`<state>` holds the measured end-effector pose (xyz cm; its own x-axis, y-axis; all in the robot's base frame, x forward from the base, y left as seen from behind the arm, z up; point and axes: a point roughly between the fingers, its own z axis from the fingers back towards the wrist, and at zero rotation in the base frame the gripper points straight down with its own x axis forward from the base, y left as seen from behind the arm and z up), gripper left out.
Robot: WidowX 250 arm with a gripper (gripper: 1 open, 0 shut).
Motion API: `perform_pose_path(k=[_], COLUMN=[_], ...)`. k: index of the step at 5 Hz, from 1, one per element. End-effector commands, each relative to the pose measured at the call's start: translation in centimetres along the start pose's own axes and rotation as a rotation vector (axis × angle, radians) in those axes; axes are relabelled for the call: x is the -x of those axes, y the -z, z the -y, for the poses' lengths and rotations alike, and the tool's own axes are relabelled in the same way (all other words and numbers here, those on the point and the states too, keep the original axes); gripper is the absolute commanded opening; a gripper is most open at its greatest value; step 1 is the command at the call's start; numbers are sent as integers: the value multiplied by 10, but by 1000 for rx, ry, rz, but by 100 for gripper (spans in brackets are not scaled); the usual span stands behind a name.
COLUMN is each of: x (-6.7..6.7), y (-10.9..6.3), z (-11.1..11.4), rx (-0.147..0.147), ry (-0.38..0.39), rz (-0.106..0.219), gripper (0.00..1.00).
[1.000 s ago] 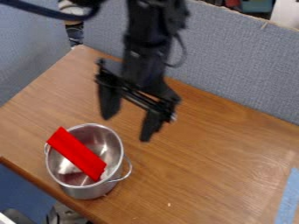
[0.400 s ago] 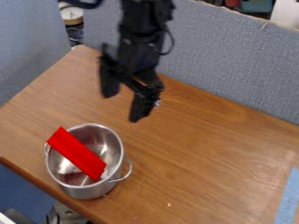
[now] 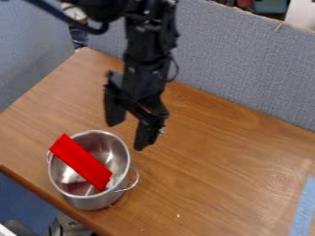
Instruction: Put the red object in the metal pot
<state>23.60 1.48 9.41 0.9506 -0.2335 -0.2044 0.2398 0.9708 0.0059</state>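
The red object [image 3: 80,159] is a flat bright red bar lying slantwise across the metal pot [image 3: 94,171], one end resting on the pot's left rim and the other down inside. The shiny pot sits near the table's front left. My gripper [image 3: 131,129] hangs just above and behind the pot's far rim, pointing down, open, with nothing between its black fingers [image 3: 147,131]. It touches neither the pot nor the bar.
The brown wooden table [image 3: 222,157] stretches right and back of the pot. A blue-grey partition wall [image 3: 246,55] runs along the far edge. The table's front edge [image 3: 37,198] passes close to the pot's left side.
My gripper has shifted left and come down toward the pot, rolling a little about its own axis. It stays open. The red object and the pot have not moved.
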Motion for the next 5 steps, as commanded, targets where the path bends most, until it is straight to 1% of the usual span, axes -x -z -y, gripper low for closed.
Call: perform_pose_path(k=[1,2,3,4,5], x=[-3,-2,2,2,3], y=[-22,-31,-37,-18,-41], z=[4,13,20,24,9], rx=[-68,-109,-151,-157,-182], ry=[229,440,662,697,675], rz=[61,70,69,92,173], gripper=[100,100,100,100,100])
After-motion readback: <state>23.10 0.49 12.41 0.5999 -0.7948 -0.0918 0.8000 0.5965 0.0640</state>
